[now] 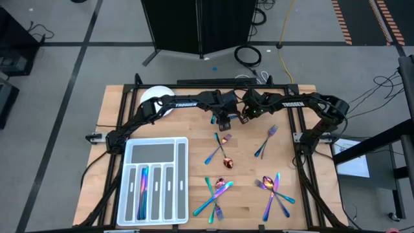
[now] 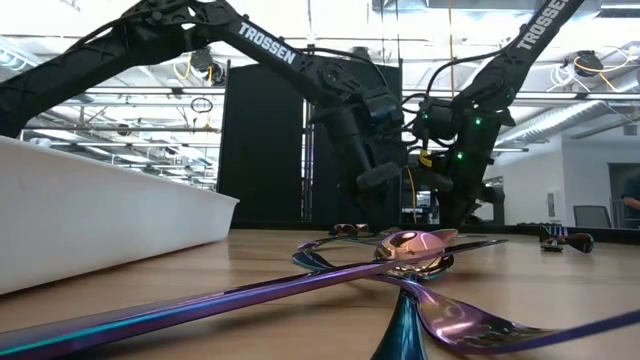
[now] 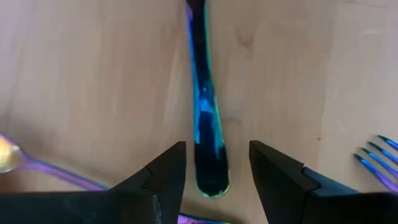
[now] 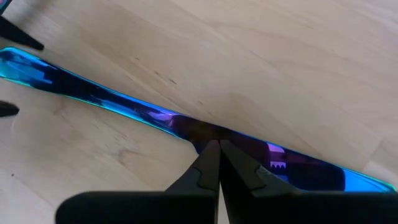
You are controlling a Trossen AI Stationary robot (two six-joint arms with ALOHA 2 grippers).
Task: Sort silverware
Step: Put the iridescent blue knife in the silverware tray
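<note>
While most silverware (image 1: 218, 189) lies loose on the desk (image 1: 194, 129), two pieces already sit in the tray (image 1: 156, 180), so sorting looks early. Left tool (image 3: 217, 171) hangs open, fingers (image 3: 165, 174) either side of a blue-green handle (image 3: 205, 112) flat on the wood, apparently lined up to pinch it. Right tool (image 4: 217, 163) is closed, empty, tip pressing that piece's middle (image 4: 180, 124), probably steadying it. Plate (image 1: 155, 97) sits at far left.
</note>
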